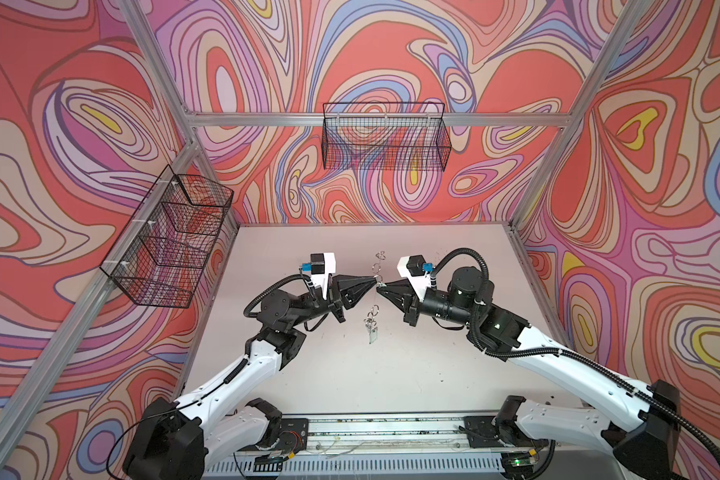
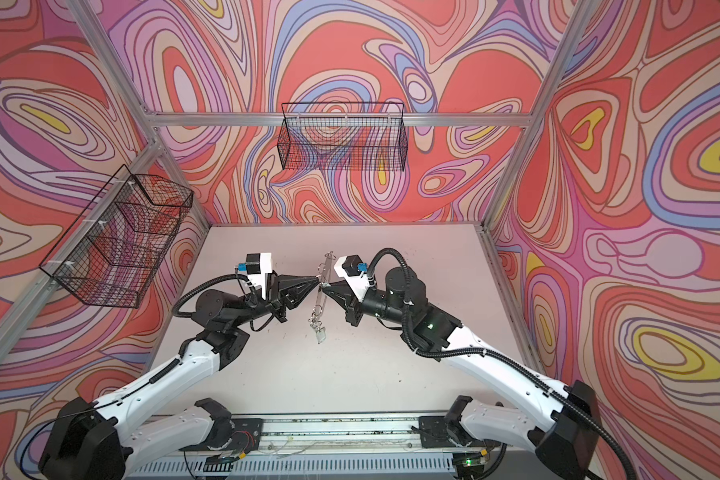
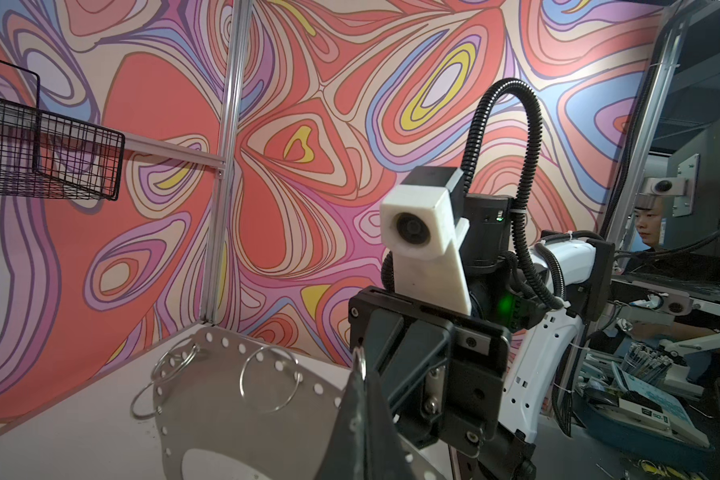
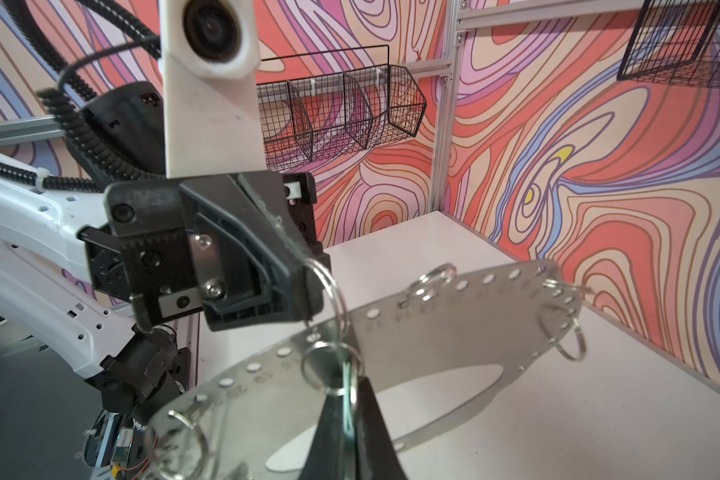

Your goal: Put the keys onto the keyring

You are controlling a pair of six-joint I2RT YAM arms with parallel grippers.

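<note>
Keyring [image 4: 454,332] aloft over worktop [image 1: 329,374], edge-on from above, long axis running away from arm bases. Keys [image 1: 371,328] dangle off near end. Your left fingers [image 1: 360,286] clenched on wire loop [image 4: 338,295] at rim; right fingers [image 1: 393,290] clenched on thin greenish key just beside it. Plate grey, perforated rim, oval cutout.

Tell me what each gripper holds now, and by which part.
The left gripper pinches a wire loop on the rim of the keyring. The right gripper pinches something thin and greenish, perhaps a key tag, beside a small ring.
</note>
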